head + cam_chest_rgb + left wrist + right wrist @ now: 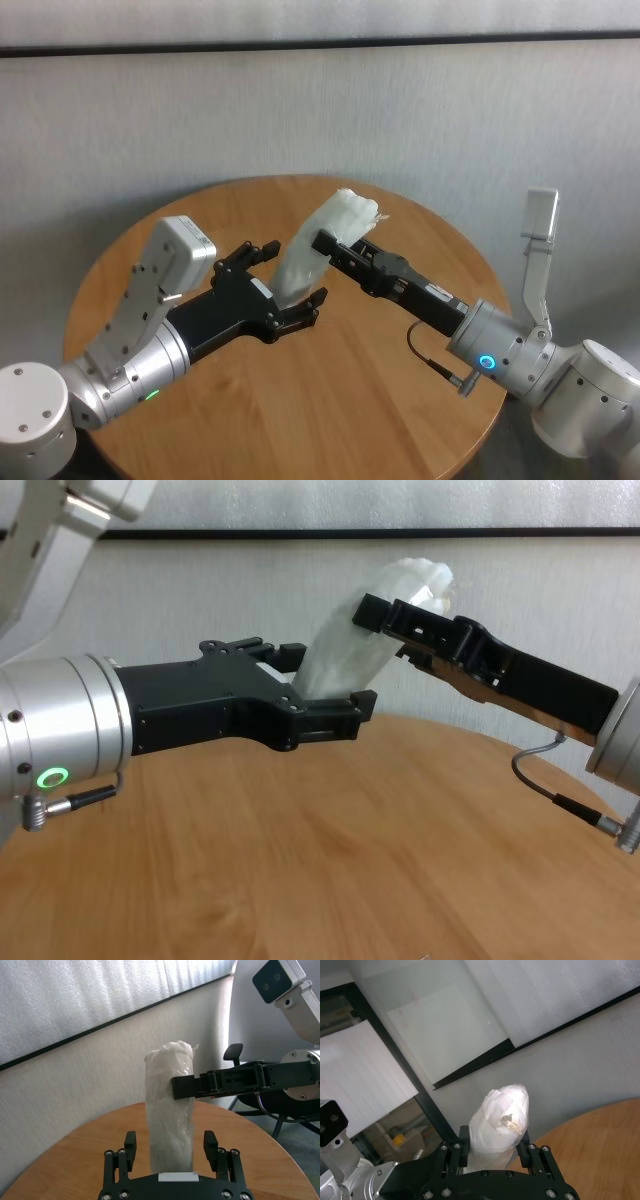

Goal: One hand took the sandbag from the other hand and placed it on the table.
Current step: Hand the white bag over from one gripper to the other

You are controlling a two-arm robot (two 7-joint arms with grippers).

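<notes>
The white lumpy sandbag (322, 243) stands tilted above the round wooden table (300, 400), held in the air between both arms. My right gripper (326, 241), on the wrist with the blue ring light, is shut on the bag's upper part; the right wrist view shows the sandbag (502, 1120) pinched between its fingers (464, 1146). My left gripper (290, 275), on the wrist with the green light, is around the bag's lower end. In the left wrist view its fingers (130, 1150) stand open, with a gap on each side of the sandbag (170, 1115).
A pale grey wall rises close behind the table's far edge. An office chair (232, 1055) stands beyond the table on the right arm's side. Bare table top (300, 860) lies under and in front of both forearms.
</notes>
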